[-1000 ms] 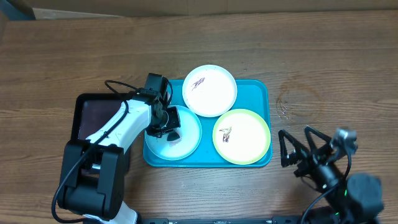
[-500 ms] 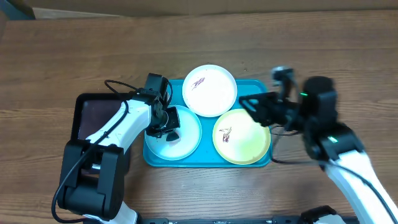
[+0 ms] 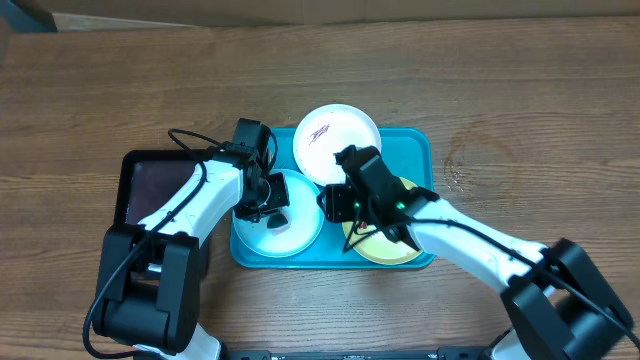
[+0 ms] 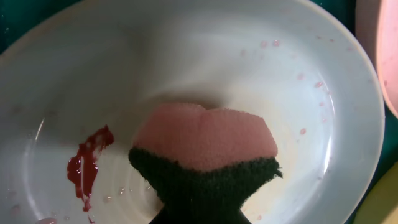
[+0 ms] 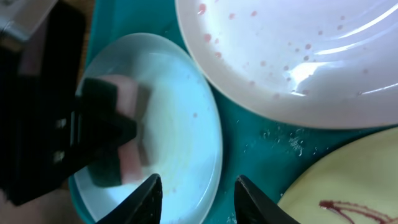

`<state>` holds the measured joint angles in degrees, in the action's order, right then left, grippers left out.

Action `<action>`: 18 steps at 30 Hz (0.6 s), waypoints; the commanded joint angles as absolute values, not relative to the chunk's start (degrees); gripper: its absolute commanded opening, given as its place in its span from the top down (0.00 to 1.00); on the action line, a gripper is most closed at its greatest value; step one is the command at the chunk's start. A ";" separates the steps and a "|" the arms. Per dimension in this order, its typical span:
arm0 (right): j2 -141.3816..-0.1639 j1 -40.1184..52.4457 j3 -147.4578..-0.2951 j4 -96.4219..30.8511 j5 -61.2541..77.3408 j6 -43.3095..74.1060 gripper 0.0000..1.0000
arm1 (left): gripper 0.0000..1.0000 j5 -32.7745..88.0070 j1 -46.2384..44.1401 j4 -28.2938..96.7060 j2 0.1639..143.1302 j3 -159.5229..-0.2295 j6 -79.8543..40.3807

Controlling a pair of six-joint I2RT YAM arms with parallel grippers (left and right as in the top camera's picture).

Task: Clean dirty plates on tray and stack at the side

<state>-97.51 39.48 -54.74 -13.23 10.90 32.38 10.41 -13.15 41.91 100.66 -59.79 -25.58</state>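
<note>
This looks like a robotics lab bench. A bare wood-grain table (image 3: 520,90) has a white-and-black left arm (image 3: 190,200) and right arm (image 3: 470,245) rising from its near edge. Black cable (image 3: 190,133) loops loose, and plastic plates (image 3: 335,135) sit on a turquoise tray (image 3: 418,150) mid-table, beside a dark tray (image 3: 140,185).

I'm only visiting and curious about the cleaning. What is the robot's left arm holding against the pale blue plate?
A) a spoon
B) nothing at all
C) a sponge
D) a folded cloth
C: the left gripper is shut on a sponge, pink with a dark scouring layer, and the sponge sits on the pale blue plate.
</note>
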 commanded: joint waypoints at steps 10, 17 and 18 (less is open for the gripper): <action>-105.91 40.77 -64.36 -18.68 5.15 32.67 0.61 | 0.96 10.09 -13.47 41.95 100.71 -59.90 -25.78; -109.54 40.82 -64.36 -18.59 5.52 33.08 0.62 | 0.96 10.09 -13.47 41.93 100.71 -59.90 -25.78; -110.17 40.82 -64.36 -18.57 6.15 33.08 0.62 | 0.96 10.09 -13.47 41.93 100.71 -59.90 -25.78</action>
